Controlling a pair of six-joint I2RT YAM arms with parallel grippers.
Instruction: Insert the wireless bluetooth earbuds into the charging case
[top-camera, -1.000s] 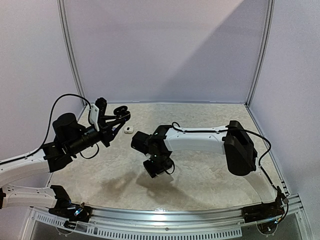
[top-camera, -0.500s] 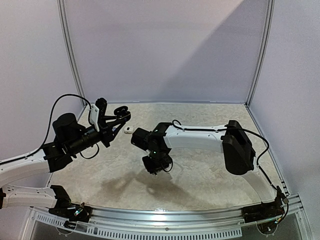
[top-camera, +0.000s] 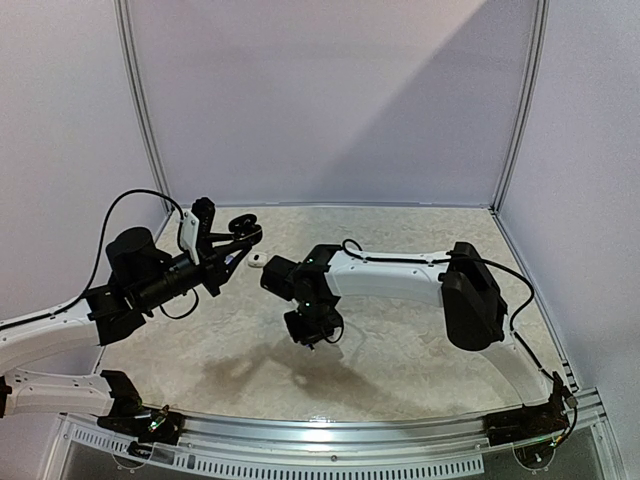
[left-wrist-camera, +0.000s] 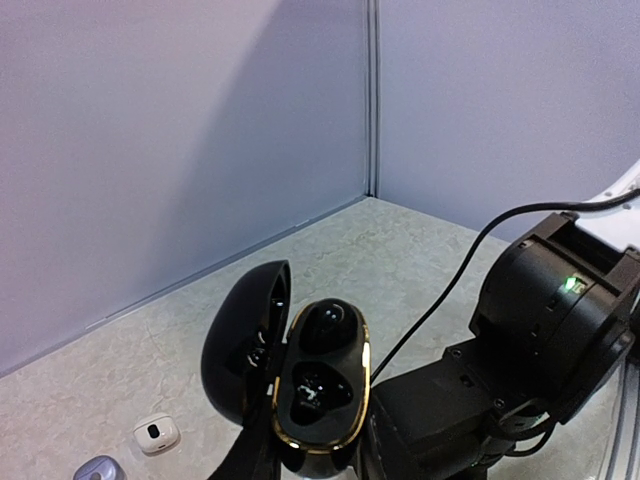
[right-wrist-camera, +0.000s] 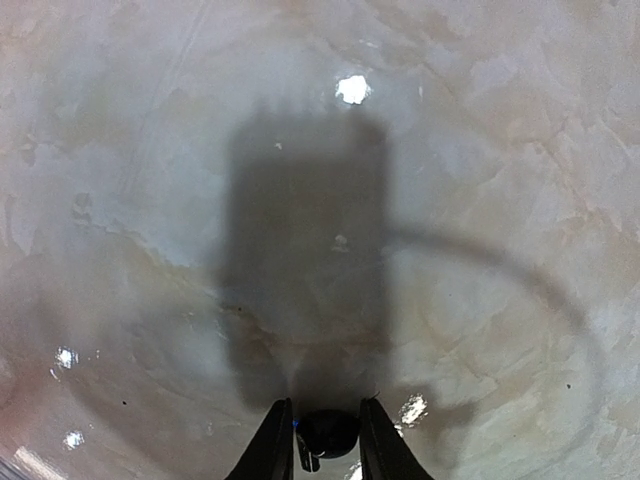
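Note:
My left gripper (top-camera: 233, 240) is shut on a black charging case (left-wrist-camera: 318, 392) with a gold rim, held up off the table with its lid (left-wrist-camera: 240, 345) swung open to the left. A black earbud (left-wrist-camera: 328, 325) sits in the far well. The near well (left-wrist-camera: 318, 390) looks empty. In the left wrist view the gripper (left-wrist-camera: 300, 455) is mostly hidden under the case. My right gripper (top-camera: 312, 328) hangs low over the middle of the table. It is shut on a black earbud (right-wrist-camera: 328, 432) between its fingertips (right-wrist-camera: 275, 445).
A small white earbud (top-camera: 257, 260) case lies on the table beyond the left gripper; it also shows in the left wrist view (left-wrist-camera: 156, 433). A silvery-grey piece (left-wrist-camera: 98, 468) lies beside it. Grey walls enclose the marbled table (top-camera: 420, 340).
My right gripper has shifted a little left and toward the back and closed on the black earbud. The left arm has hardly moved.

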